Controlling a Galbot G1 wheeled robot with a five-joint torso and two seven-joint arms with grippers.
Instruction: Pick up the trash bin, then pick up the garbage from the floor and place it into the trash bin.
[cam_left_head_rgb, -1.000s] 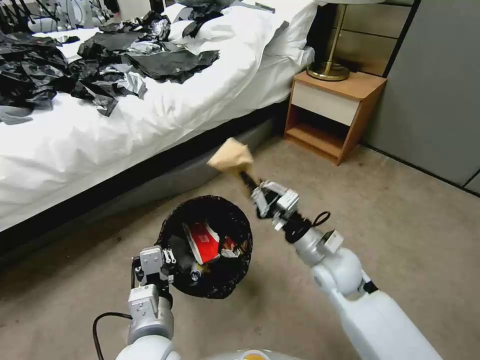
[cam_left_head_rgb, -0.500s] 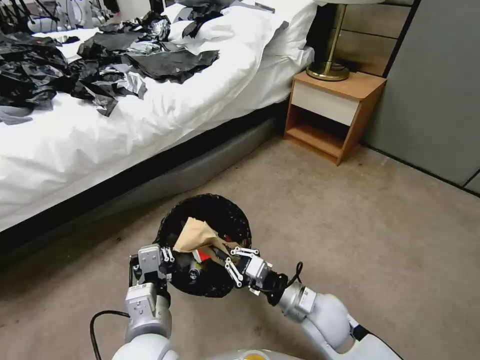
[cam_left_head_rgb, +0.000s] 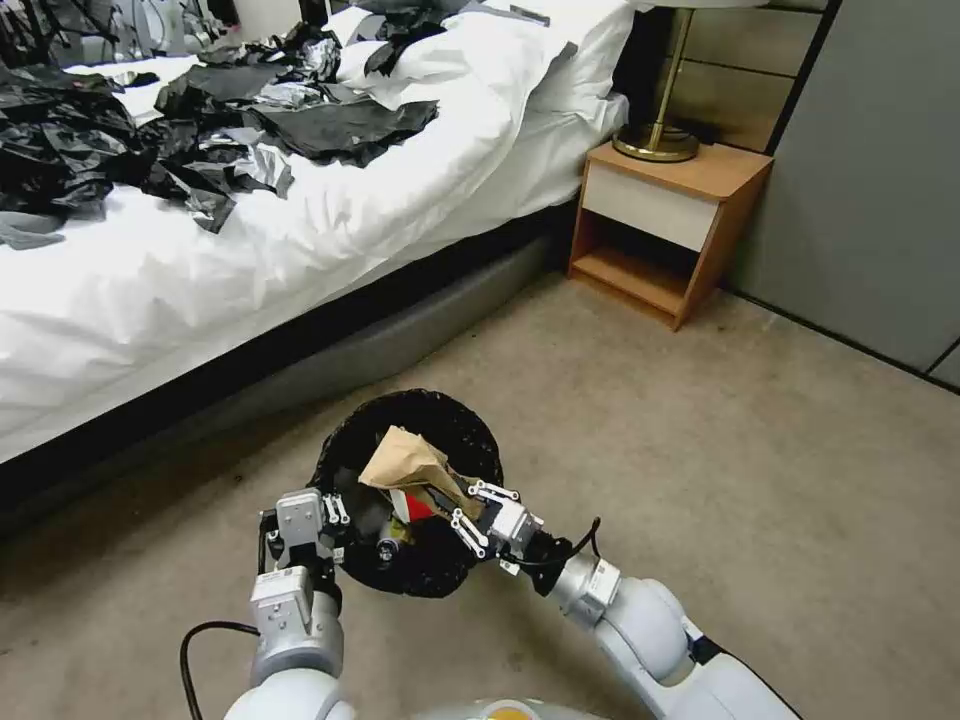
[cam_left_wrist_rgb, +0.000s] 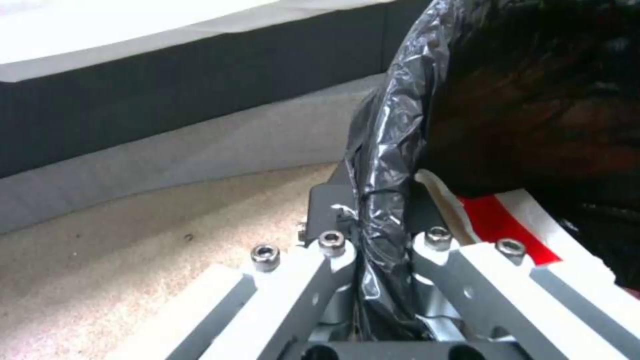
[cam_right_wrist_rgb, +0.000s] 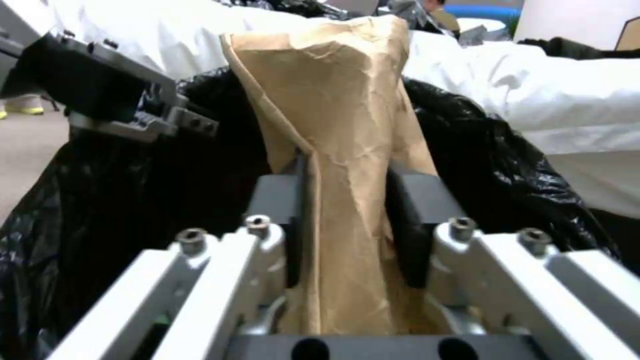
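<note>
The trash bin (cam_left_head_rgb: 440, 425), lined with a crinkly black bag, hangs just above the carpet in front of me. My left gripper (cam_left_head_rgb: 338, 520) is shut on its near-left rim; the left wrist view shows the bag-covered rim (cam_left_wrist_rgb: 387, 165) pinched between the fingers. A piece of garbage, crumpled brown paper (cam_left_head_rgb: 408, 462), is over the bin's mouth with my right gripper (cam_left_head_rgb: 455, 508) opening around it. In the right wrist view the brown paper (cam_right_wrist_rgb: 333, 115) stands up between the pads. A red-and-white carton (cam_left_head_rgb: 415, 507) lies inside the bin.
A bed (cam_left_head_rgb: 200, 270) with white sheets and a heap of black plastic (cam_left_head_rgb: 120, 130) runs along the left. A wooden nightstand (cam_left_head_rgb: 665, 215) with a brass lamp (cam_left_head_rgb: 660, 130) stands at the back right. Bare carpet (cam_left_head_rgb: 760, 430) spreads to the right.
My right arm swung down and left, carrying the brown paper from mid-air near the bed to over the bin's mouth. The left gripper and bin stayed put.
</note>
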